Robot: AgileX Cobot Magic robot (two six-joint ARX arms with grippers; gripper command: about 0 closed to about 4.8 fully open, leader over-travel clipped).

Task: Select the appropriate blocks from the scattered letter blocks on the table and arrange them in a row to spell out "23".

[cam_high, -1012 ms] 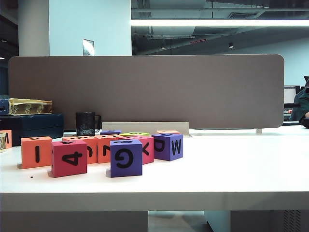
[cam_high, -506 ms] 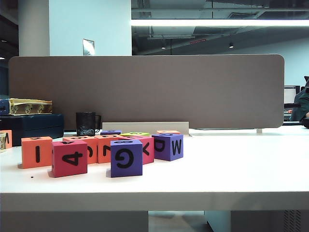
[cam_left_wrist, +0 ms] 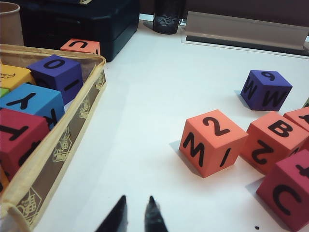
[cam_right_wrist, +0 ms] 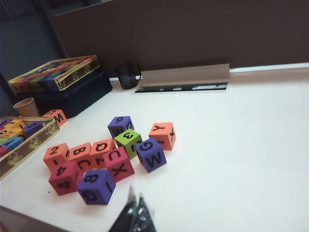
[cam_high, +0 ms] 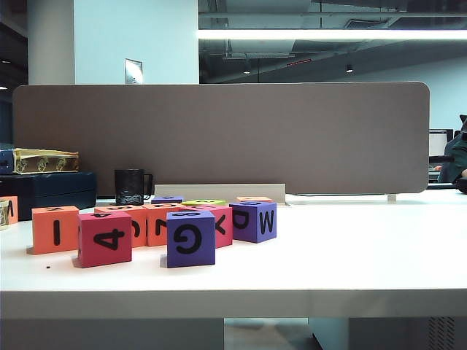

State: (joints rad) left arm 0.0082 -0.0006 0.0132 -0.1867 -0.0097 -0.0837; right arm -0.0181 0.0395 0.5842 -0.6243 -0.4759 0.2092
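White table, right gripper clenched on nothing, left one slightly open, both hanging above it.
I worry the right gripper nudges neighbours reaching the hemmed-in lime-green 3 block; left gripper faces the orange 2 block.

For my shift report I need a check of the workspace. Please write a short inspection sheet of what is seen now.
Surface: white table, bare on its right side.
Job's things: orange cube with 2 on top and lime-green cube with 3 on top, both in the cluster, not yet in a row.
Clutter: tray of spare blocks, black mug, dark case.
Grippers: left gripper slightly open over bare table; right gripper shut, above the cluster's near side.
Cables: nothing seen.
Surroundings: brown partition behind the table.
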